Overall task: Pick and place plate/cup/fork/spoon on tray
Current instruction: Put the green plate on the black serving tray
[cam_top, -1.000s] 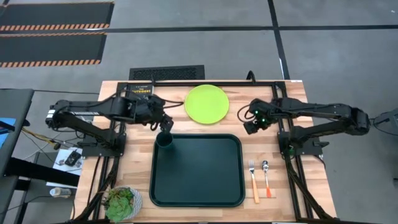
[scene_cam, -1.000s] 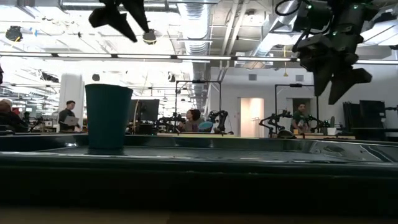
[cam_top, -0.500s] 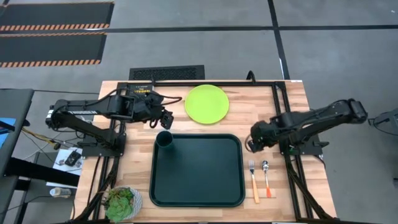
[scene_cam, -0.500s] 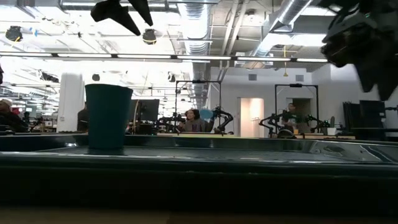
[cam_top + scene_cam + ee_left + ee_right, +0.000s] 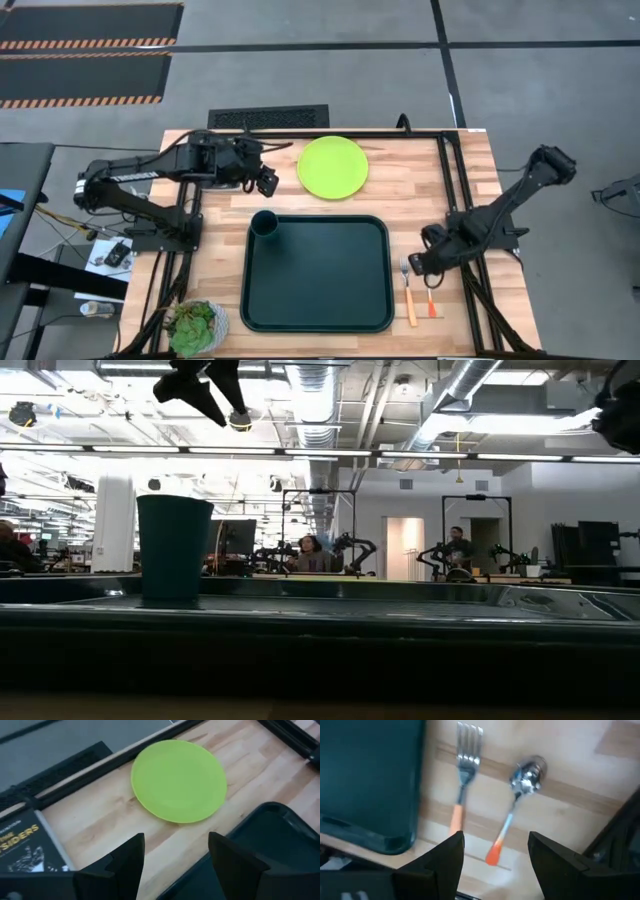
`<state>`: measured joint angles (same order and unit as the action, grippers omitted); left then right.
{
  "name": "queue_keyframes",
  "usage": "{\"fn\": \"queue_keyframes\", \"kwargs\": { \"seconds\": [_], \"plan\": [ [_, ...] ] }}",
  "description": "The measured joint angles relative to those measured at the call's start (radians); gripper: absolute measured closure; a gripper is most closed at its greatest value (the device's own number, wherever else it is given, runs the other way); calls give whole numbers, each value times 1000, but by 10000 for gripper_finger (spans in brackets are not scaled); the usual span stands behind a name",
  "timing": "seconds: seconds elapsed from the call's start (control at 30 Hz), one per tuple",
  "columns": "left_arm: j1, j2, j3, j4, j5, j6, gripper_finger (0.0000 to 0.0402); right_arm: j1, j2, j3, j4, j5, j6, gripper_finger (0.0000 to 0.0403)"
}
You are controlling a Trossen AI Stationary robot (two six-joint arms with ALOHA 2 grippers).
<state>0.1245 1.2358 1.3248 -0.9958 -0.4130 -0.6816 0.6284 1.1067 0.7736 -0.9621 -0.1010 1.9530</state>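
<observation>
Currently, the dark green tray [image 5: 318,273] lies at the centre of the wooden table [image 5: 400,200]. The teal-green cup [image 5: 264,223] stands upright inside the tray, in its far-left corner; the low view shows it resting on the tray floor. The lime-green plate [image 5: 332,166] lies flat on the table just beyond the tray's far edge, apart from the tray.

The fork [image 5: 408,293] with the yellow-orange handle and the spoon [image 5: 429,290] with the red-orange handle lie side by side on the table just right of the tray, tines and bowl pointing away from the near edge. The fork is the nearer of the two to the tray; neither touches it.

The right gripper [image 5: 424,266] hangs low over the heads of the fork and spoon. In the right wrist view its fingers [image 5: 446,865] stand wide apart with both utensils visible between them, and they hold nothing.

The left gripper [image 5: 267,182] hovers between the plate and the tray's far-left corner. Its fingers [image 5: 127,862] are spread and empty, with the plate ahead of them in the left wrist view.

A black book [image 5: 27,845] lies at the table's far-left area, and a small bowl of green leaves [image 5: 196,326] sits near the near-left corner.
</observation>
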Motion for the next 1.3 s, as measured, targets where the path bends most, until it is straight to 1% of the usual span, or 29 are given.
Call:
{"fn": "queue_keyframes", "kwargs": {
  "seconds": [0.1,0.2,0.3,0.37,0.5,0.67,0.77,0.87,0.97,1.07,1.17,1.3],
  "plan": [
    [46,0,0,16,89,50,196,2,40,0,42,43,27,159],
    [87,0,0,22,161,89,196,-49,73,0,105,72,1,159],
    [119,0,0,22,210,120,196,-103,106,0,119,73,-43,159],
    [135,0,0,22,239,136,196,-129,132,0,114,41,-79,159],
    [150,0,0,19,259,157,196,-136,170,0,121,-68,-134,159],
    [170,0,0,28,261,192,196,-130,204,0,159,-81,-137,159],
    [187,0,0,28,260,200,196,-181,210,0,187,-56,-144,159],
    [203,0,0,28,262,208,196,-290,196,0,215,15,-198,159],
    [214,0,0,26,261,231,196,-441,176,0,235,58,-299,159],
    [221,0,0,25,271,248,196,-611,175,0,280,69,-441,159],
    [226,0,0,22,276,252,196,-772,196,1,369,70,-591,159],
    [226,0,0,23,253,253,196,-949,254,1,464,71,-689,159]
  ]
}}
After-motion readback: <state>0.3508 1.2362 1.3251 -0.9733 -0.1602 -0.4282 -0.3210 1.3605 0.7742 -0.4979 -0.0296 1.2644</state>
